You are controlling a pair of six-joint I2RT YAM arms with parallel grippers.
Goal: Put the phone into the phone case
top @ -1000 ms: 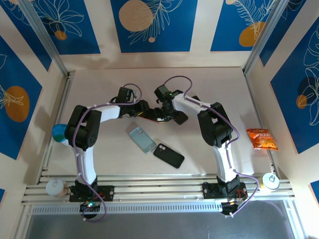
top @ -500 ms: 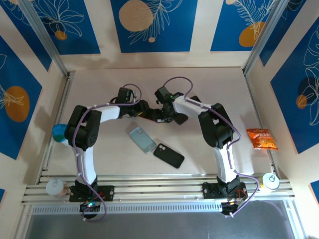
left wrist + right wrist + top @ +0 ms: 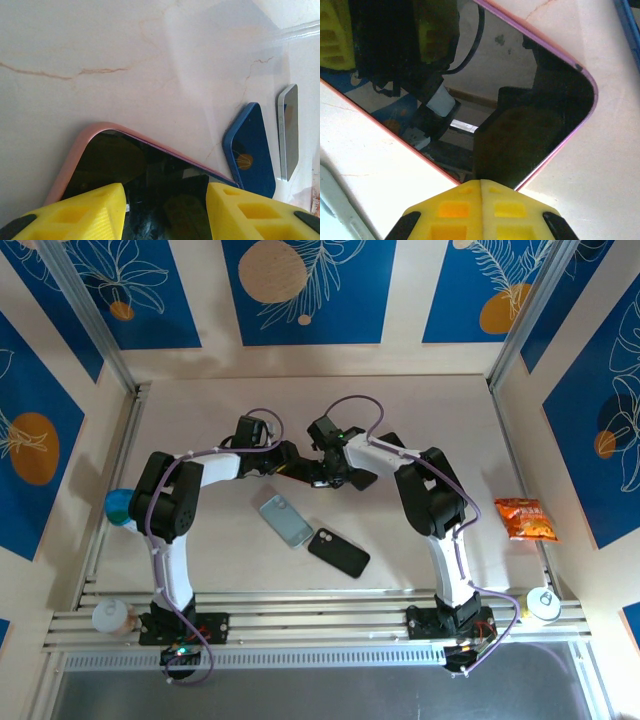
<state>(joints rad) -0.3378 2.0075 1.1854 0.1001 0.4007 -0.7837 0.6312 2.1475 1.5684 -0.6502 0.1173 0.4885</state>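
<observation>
The two arms met near the middle of the table [image 3: 200, 410]. A phone [image 3: 303, 472] with a pink rim sat between them, and both grippers were at it.

The left gripper [image 3: 290, 462] came in from the left. From the left wrist camera, the left gripper [image 3: 166, 200] had its yellow fingers [image 3: 75, 210] partway apart. The dark glass of the phone [image 3: 150, 170] showed in the gap, and its pink corner stuck out past the left finger. I could not tell if the fingers pressed on it.

The right gripper [image 3: 322, 468] came in from the right. From the right wrist camera, the right gripper [image 3: 481, 187] had its two yellow fingers [image 3: 450, 220] squeezed together with no gap. Their tips were right at the rim of the phone [image 3: 495, 100]. The shiny glass showed the other arm like a mirror. I could not tell if the tips pinched the rim.

Closer to the arm bases, a pale see-through case [image 3: 286, 520] lay flat on the table. A black phone [image 3: 338, 552] lay just beside it, to its right. Both were apart from the grippers.

An orange snack bag [image 3: 526, 519] lay by the right wall. A blue thing [image 3: 117, 506] sat at the left edge.
</observation>
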